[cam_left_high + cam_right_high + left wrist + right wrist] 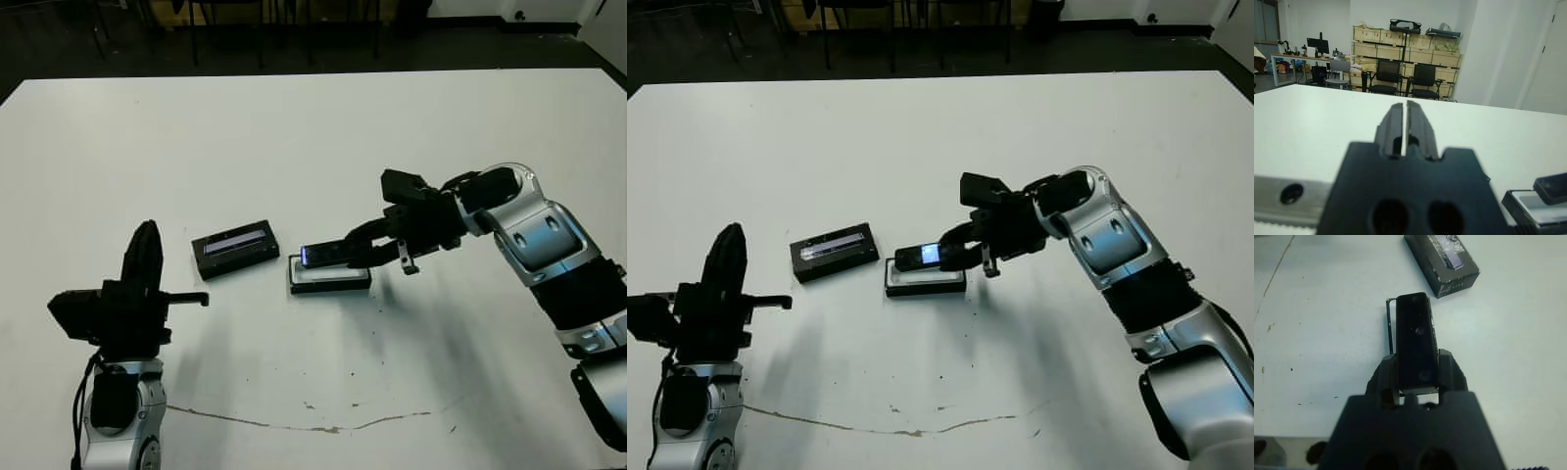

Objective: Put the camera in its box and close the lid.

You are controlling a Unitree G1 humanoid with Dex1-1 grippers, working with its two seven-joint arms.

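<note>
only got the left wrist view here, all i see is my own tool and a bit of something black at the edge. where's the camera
Observer: The right tool holds the camera just above the box.
Operator: is it seated in yet
Observer: No, in the head view it sits tilted over the white lining.
Operator: and the lid
Observer: The lid lies flat on the table, on the robot's left of the box, apart from it.
Operator: my left tool near any of it
Observer: No, the left tool points upward, shut on nothing, clear of the lid.

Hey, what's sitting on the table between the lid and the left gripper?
Nothing: only bare white table lies between the lid and the left gripper, as the left eye view shows.
</note>
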